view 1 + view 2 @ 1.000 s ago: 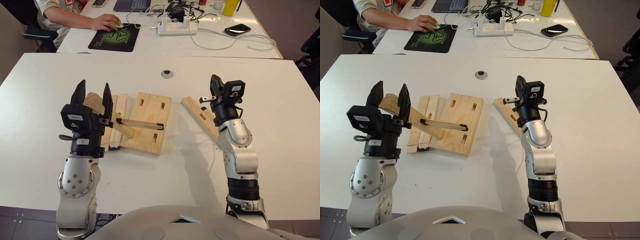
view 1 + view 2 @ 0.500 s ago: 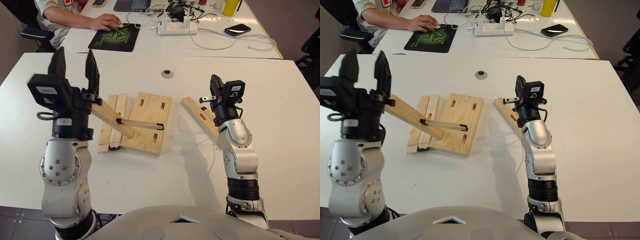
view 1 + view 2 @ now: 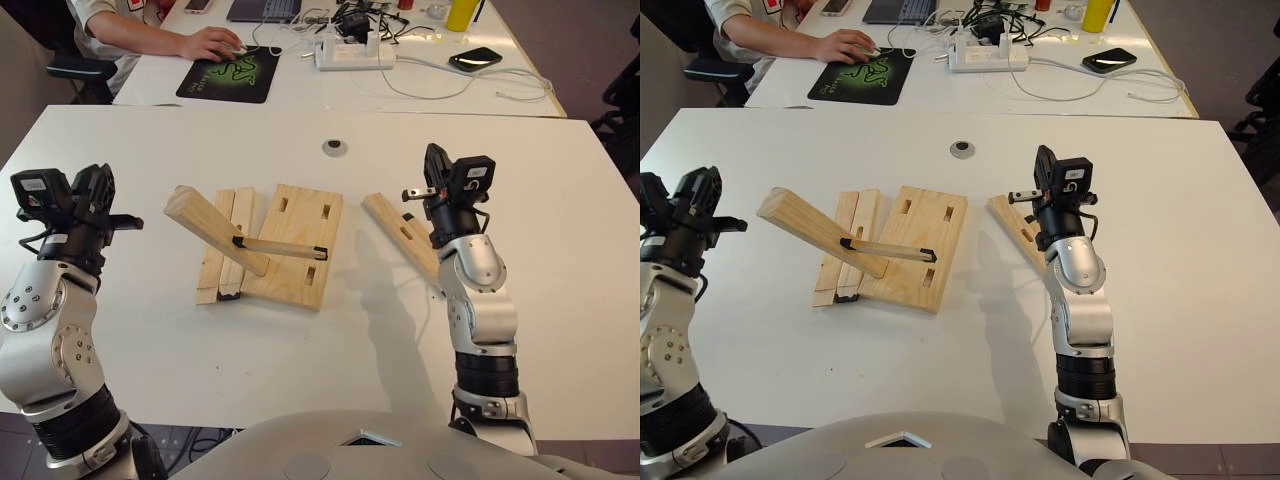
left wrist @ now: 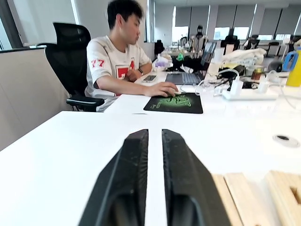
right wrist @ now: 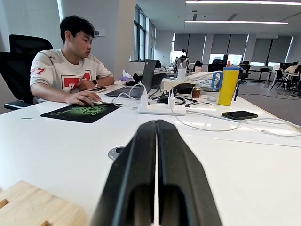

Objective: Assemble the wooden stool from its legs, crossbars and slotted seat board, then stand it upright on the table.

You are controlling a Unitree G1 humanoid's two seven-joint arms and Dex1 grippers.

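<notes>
The slotted seat board (image 3: 298, 245) lies flat in the middle of the table. Two flat wooden pieces (image 3: 222, 250) lie side by side against its left edge. A thick leg (image 3: 212, 228) slants across them, its left end raised, and a thin crossbar (image 3: 281, 247) with dark ends runs from it over the board. Another leg piece (image 3: 404, 234) lies to the board's right. My right gripper (image 3: 432, 160) hovers shut over that piece. Far out to the left, my left gripper (image 3: 92, 178) holds nothing, with its fingers (image 4: 134, 155) almost together.
A round cable grommet (image 3: 334, 148) sits in the table behind the parts. The desk beyond holds a mouse pad (image 3: 228, 75), a power strip (image 3: 354, 55) with cables and a phone (image 3: 474, 59). Bare table surface (image 3: 560, 260) lies to the right.
My left arm has swung out to the left, away from the thick leg, and its wide-open fingers have come together. The leg and crossbar stay on the board. The right arm barely moved.
</notes>
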